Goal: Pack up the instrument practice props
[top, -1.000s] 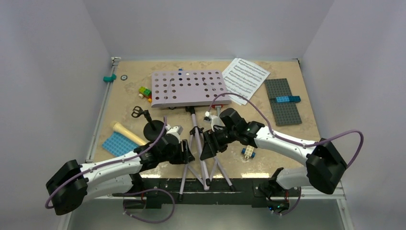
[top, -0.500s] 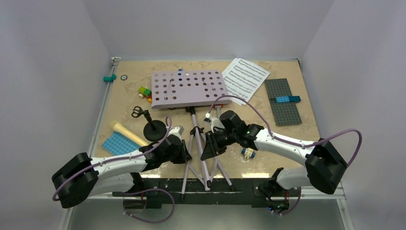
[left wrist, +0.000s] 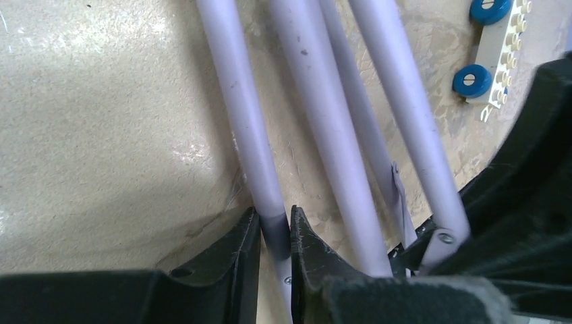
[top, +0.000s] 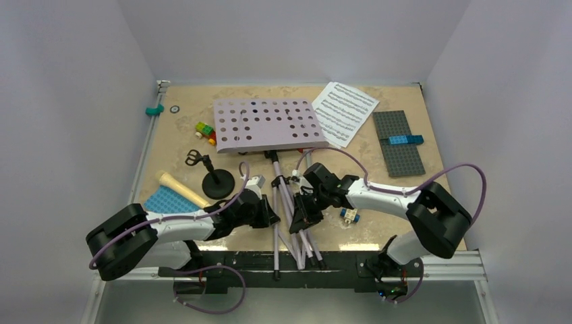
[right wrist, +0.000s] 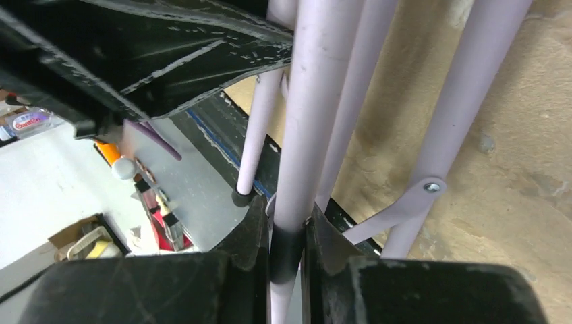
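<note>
– Starting left of the lilac music stand (top: 270,140), what lies there?

– Well out to its left, at the back, there is a teal piece (top: 155,109) with a small ring (top: 174,108) beside it. Some coloured bricks (top: 204,128) sit just beside the left edge of the stand's perforated desk.

– And the microphone?

– The cream microphone (top: 177,187) lies left of the stand's legs, against a blue studded plate (top: 162,204). The black mic stand (top: 218,183) sits on its round base between the microphone and those legs.

– How does the music stand itself lie?

– Its desk is at the far end. Its legs (top: 295,246) lie close together and run over the table's near edge.

– The grippers?

– The left gripper (left wrist: 273,219) comes in from the stand's left and pinches one lilac leg, a finger tight on each side. The right gripper (right wrist: 287,233) comes in from the stand's right and pinches another leg the same way.

– Right of the stand?

– A small wheeled brick (top: 349,214) lies just right of the legs. The white sheet-music pages (top: 344,111) touch the desk's right end. A grey studded plate (top: 398,158) lies well to the right, with a blue brick (top: 405,140) across it.
</note>
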Tool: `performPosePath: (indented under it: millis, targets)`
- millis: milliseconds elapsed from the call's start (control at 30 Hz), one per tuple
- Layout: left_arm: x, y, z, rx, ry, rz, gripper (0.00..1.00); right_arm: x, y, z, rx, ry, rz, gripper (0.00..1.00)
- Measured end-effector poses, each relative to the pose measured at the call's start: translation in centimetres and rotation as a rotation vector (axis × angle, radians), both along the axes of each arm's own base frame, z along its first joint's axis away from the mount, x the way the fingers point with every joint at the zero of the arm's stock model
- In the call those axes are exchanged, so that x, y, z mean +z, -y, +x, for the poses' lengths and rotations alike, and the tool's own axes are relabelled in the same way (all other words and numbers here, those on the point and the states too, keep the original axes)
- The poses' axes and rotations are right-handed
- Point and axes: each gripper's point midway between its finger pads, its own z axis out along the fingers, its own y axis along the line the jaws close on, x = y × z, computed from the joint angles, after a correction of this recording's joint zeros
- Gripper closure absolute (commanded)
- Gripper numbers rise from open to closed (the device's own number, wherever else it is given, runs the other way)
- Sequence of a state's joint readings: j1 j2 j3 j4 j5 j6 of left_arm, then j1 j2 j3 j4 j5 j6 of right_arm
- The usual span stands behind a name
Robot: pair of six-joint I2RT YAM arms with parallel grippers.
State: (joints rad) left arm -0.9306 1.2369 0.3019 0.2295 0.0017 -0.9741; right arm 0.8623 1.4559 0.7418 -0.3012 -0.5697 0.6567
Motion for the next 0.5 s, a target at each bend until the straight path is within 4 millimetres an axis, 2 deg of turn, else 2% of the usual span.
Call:
performPosePath:
  millis: [100,500]
  targets:
    - [0.1,0.1,0.0,0.002,0.006,-0.026,1.0,-1.0,0.0,0.0,-0.023,-0.044,-0.025,1.0]
    - [0.1,0.8,0.6,0.018,0.007,-0.052,1.0,-2.8,-2.6,0.0,0.009,-0.092,-0.001,1.0]
